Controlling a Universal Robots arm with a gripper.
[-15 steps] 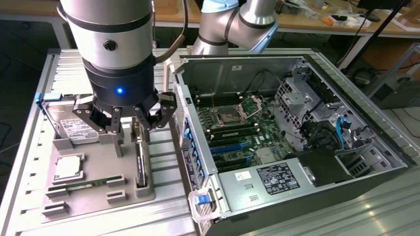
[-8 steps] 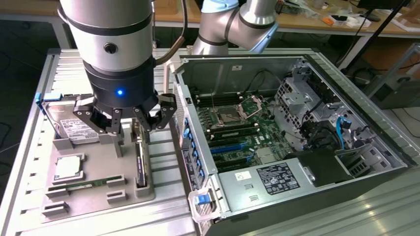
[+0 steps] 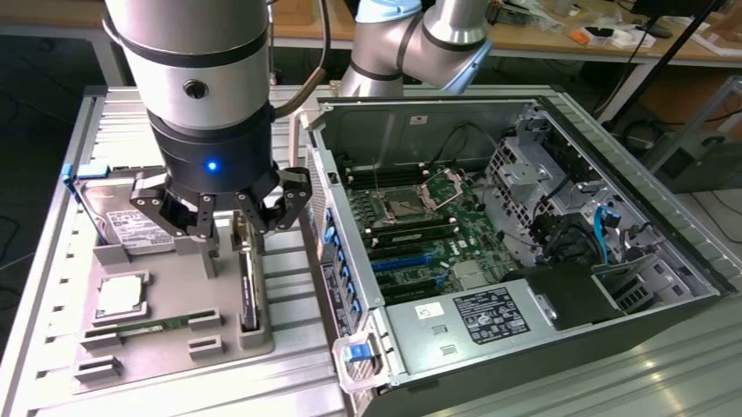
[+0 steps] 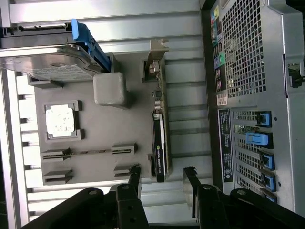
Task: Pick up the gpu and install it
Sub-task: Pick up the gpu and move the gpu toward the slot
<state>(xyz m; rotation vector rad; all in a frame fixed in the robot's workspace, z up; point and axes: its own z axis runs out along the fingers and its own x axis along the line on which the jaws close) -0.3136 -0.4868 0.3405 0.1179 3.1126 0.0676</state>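
The gpu (image 3: pixel 247 291) is a thin dark card standing on edge in a slot of the grey holder tray (image 3: pixel 174 356), at the exterior view's left of the computer case. In the wrist view the gpu (image 4: pixel 160 143) runs lengthwise, with its pale metal bracket (image 4: pixel 155 59) at the far end. My gripper (image 3: pixel 235 219) hangs just above the card's rear part, open, touching nothing. In the wrist view my gripper (image 4: pixel 162 173) has its dark fingertips (image 4: pixel 135 172) spread to either side of the card's near end. The open case (image 3: pixel 649 287) shows the motherboard (image 3: pixel 423 243) with blue slots.
On the same tray sit a silver hard drive (image 3: pixel 125 228) with a blue clip, a square processor (image 3: pixel 122 295) and a slim green memory stick (image 3: pixel 156 326). The case's rear panel (image 4: pixel 248 95) stands close beside the tray. A ribbed metal table (image 3: pixel 649 382) carries everything.
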